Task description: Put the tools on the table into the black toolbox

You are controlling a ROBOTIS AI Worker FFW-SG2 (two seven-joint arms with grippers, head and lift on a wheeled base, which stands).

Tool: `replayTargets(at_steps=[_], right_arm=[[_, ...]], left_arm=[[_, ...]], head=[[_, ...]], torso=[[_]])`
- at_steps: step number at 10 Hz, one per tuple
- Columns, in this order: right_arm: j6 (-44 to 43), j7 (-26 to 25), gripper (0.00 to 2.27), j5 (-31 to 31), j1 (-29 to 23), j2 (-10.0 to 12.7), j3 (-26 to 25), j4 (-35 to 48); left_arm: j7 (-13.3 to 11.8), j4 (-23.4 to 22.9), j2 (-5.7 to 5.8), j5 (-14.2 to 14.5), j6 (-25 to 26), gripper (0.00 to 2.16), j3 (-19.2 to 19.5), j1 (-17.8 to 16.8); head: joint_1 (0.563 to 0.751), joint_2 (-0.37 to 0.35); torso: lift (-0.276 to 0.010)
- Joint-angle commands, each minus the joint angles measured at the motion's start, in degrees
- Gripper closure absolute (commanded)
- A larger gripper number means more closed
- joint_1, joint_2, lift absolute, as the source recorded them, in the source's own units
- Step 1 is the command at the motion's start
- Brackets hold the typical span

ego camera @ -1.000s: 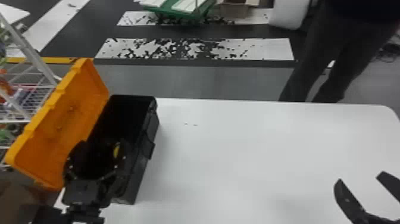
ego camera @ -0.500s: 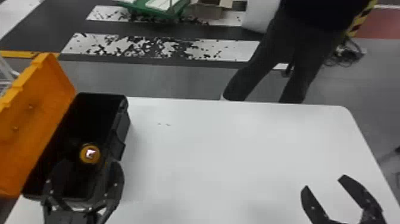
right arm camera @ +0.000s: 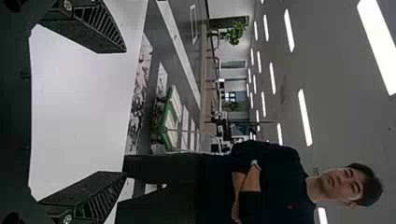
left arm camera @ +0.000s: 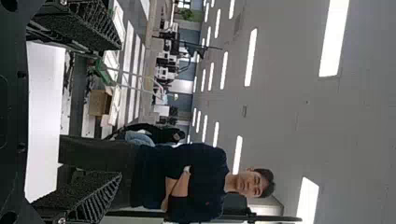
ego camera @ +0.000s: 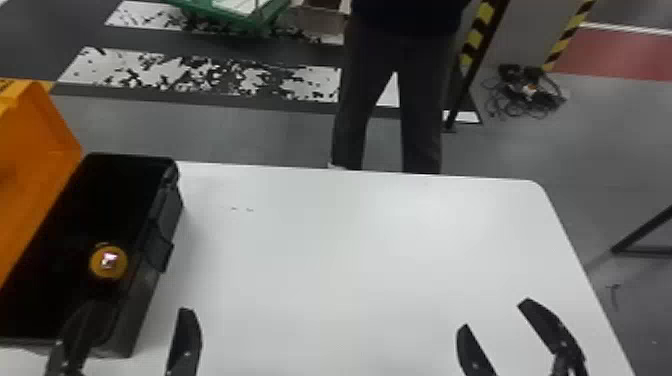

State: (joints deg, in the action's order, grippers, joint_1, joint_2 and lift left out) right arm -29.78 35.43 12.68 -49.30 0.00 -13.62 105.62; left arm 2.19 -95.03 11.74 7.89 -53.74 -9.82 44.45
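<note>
Table (ego camera: 350,250): white, smooth top; far right corner rounded; right edge slanting outward toward the robot.
Black toolbox (ego camera: 142,300): upright on the left part of the table; long side running from near to far; dark latch (ego camera: 157,245) facing the table's middle.
Orange lid (ego camera: 35,150): open; tilted outward on the box's left side.
Dark marks (ego camera: 241,209): two, small; on the tabletop, right of the box.

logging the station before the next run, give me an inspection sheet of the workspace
Surface: white table, two small dark marks
Job's things: black toolbox on the table's left, orange lid open; round orange item inside
Clutter: cardboard box and green cart on floor beyond
Grippers: left gripper open near toolbox; right gripper open, right of it
Cables: tangled heap on floor, far right
Surroundings: yellow-black striped post behind table
</note>
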Motion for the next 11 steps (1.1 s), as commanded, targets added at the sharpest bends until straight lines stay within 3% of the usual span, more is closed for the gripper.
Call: replayTargets(at_steps=[1,3,11], right_arm=[[-4.7,-0.3,0.07,-0.4,-0.2,0.1,1.0,-2.3],[-8.4,-1.3,0.07,-0.5,-0.2,0.1,1.8,-4.8],[-13.5,-4.8,0.08,-1.6,-0.2,0.1,4.5,-8.5]], left_arm=[[0.2,0.6,0.04,-0.3,-0.1,0.04,-0.2,0.3],[1.9,1.8,0.04,-1.4,0.1,0.04,-0.6,0.6],[3.9,2.5,-0.05,-1.5,0.1,0.04,-0.8,1.6]], head=[[0.695,-0.100],[0.695,-0.088],[0.695,-0.065]], torso=[[-0.039],[-0.039],[-0.039]])
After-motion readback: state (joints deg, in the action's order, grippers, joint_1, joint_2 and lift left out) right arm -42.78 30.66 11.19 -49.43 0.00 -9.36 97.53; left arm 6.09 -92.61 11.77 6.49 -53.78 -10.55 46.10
